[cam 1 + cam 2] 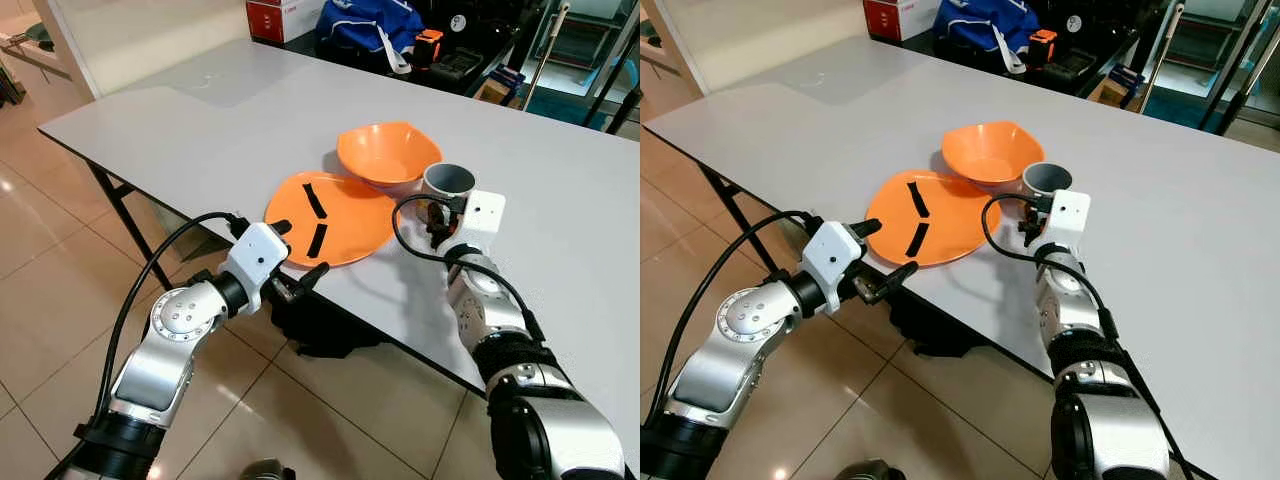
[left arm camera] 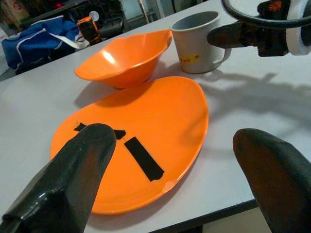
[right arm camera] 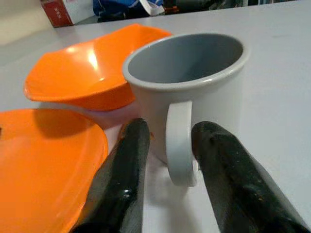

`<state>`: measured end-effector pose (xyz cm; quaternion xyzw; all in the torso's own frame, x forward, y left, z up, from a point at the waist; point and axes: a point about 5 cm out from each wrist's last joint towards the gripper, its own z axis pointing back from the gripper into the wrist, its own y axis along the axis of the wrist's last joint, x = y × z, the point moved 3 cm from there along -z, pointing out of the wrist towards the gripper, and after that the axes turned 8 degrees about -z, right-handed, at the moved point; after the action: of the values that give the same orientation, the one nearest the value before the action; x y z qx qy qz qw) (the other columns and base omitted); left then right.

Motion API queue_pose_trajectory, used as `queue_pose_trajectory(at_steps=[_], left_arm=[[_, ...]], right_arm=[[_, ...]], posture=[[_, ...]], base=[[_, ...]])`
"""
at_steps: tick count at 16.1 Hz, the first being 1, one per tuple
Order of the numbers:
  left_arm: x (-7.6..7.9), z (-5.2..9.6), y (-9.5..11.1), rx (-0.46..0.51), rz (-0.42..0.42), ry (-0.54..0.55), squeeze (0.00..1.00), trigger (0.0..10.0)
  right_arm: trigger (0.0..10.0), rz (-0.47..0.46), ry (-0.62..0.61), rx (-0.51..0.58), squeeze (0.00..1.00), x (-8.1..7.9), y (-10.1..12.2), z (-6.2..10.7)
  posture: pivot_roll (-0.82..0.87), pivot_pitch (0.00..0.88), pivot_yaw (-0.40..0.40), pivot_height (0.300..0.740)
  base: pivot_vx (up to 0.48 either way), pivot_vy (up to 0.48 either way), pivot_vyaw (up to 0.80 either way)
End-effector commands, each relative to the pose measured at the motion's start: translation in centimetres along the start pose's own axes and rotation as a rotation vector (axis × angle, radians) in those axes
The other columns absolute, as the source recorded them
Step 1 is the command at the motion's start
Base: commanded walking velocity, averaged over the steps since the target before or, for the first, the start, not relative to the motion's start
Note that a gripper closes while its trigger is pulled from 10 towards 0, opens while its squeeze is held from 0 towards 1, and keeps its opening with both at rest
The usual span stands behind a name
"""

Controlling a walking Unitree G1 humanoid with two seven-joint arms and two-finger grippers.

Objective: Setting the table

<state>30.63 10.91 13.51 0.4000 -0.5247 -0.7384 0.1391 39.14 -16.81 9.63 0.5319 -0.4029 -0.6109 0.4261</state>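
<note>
Our right gripper (image 3: 167, 145) brackets the mug (image 3: 194, 82) handle — fingers close on either side, not visibly clamped. We see the mug at centre frame on the table (image 1: 200, 120), beside the bowl (image 1: 385, 152). Our left gripper (image 1: 295, 280) gapes wide at the plate (image 1: 335, 215) — lower centre, table edge.

Both silver arms reach forward. The left gripper (image 1: 303, 277) sits low at about 7 o'clock, its jaws spread wide and aimed toward 2 o'clock. The right gripper (image 3: 167, 145) extends at about 5 o'clock, its black fingers (image 3: 124, 170) narrowly parted, pointing toward 12.
</note>
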Motion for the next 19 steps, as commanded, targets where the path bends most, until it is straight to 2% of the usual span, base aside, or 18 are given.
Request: queue_pose_trajectory(at_steps=[1, 3, 4, 5, 8, 10, 12, 14, 16, 19], left_arm=[[0.3, 0.1, 0.3, 0.008, -0.005, -0.013, 0.0, 10.0], [0.3, 0.1, 0.5, 0.021, -0.007, 0.005, 0.0, 10.0], [-0.1, 0.1, 0.5, 0.021, 0.01, 0.046, 0.0, 10.0], [-1.1, 0.2, 0.6, 0.025, 0.054, 0.14, 0.0, 10.0], [-1.9, 0.3, 0.6, 0.021, 0.065, 0.234, 0.0, 10.0], [-2.2, 0.1, -0.2, -0.043, 0.11, 0.344, 0.0, 10.0], [-2.4, 0.0, -0.1, -0.059, 0.104, 0.402, 0.0, 10.0], [-3.5, 0.4, 0.3, -0.065, 0.095, 0.472, 0.0, 10.0], [-3.8, 0.5, 0.4, -0.071, 0.091, 0.487, 0.0, 10.0], [-4.1, 0.4, 0.3, -0.082, 0.084, 0.506, 0.0, 10.0]], right_arm=[[10.0, -0.024, 0.021, 0.035, 1.0, -0.1, 0.6, 0.2], [10.0, -0.007, 0.058, 0.091, 1.0, -0.4, 1.8, 0.7], [10.0, 0.024, 0.051, 0.126, 0.0, -0.2, 2.7, 1.3], [10.0, 0.045, 0.032, 0.181, 0.0, 0.1, 4.1, 2.6], [10.0, 0.052, 0.067, 0.313, 0.0, -0.9, 6.4, 5.0], [10.0, -0.098, 0.11, 0.378, 0.0, -2.2, 7.6, 6.7], [10.0, -0.092, 0.123, 0.328, 0.0, -3.0, 6.6, 7.6], [10.0, -0.07, 0.123, 0.266, 0.0, -3.5, 5.1, 8.1], [10.0, -0.08, 0.112, 0.234, 0.0, -3.4, 4.6, 8.3], [10.0, -0.065, 0.092, 0.189, 0.0, -3.1, 4.1, 8.7]], posture=[[0.14, 0.018, 0.054, 0.74], [0.14, 0.015, 0.05, 0.74], [0.14, 0.013, 0.045, 0.74], [0.13, 0.009, 0.043, 0.74], [0.12, 0.002, 0.042, 0.74], [0.12, 0.0, 0.029, 0.74], [0.13, 0.0, 0.01, 0.74], [0.13, 0.0, 0.004, 0.74], [0.12, 0.0, 0.007, 0.74], [0.09, 0.004, 0.003, 0.74]], base=[[0.0, 0.0, 0.0], [0.0, 0.0, 0.0], [0.0, 0.0, 0.0], [0.0, 0.0, 0.0], [0.0, 0.16, 0.0], [0.0, 0.48, 0.0], [0.0, 0.48, 0.0], [0.0, 0.48, 0.0], [0.0, 0.48, -0.23], [0.0, 0.48, -0.8]])
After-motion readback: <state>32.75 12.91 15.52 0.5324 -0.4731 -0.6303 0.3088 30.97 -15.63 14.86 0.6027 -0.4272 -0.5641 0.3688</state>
